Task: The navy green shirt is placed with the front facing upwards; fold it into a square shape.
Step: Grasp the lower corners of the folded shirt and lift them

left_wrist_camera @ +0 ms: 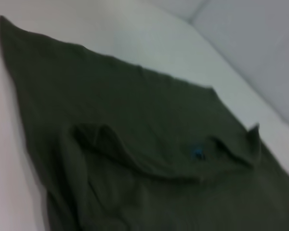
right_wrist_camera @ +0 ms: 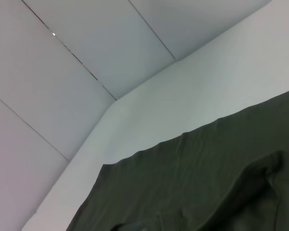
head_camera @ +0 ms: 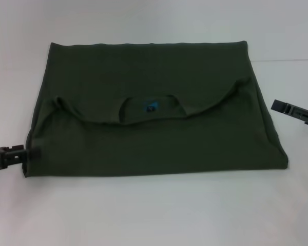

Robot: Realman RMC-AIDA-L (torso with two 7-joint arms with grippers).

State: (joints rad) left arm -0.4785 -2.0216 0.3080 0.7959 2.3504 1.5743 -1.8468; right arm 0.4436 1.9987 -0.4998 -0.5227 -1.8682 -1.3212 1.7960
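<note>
Lying flat on the white desk (head_camera: 154, 215), the navy green shirt (head_camera: 154, 148) takes up most of the middle. It is folded into a wide shape with straight sides. Its near edge runs along the front of the desk, with bare white desk showing in front of it. At the near left corner of the shirt sits the left gripper (head_camera: 28, 152), low down and right at the cloth; its tips look pressed together, but I cannot tell if they are pinching the cloth or just touching it. A bit farther back, the top part of the shirt is folded down toward the front, so the round neck hole (head_camera: 151, 110) sits in the middle, with a small blue label (head_camera: 152, 107) inside it. The folded edge makes a curved line from side to side. Off the right edge of the shirt, apart from the cloth, is the right gripper (head_camera: 297, 111); I cannot tell if it is spread or pressed together. The far edge of the shirt is straight, and behind it the desk goes on to a pale wall (right_wrist_camera: 86, 57).
</note>
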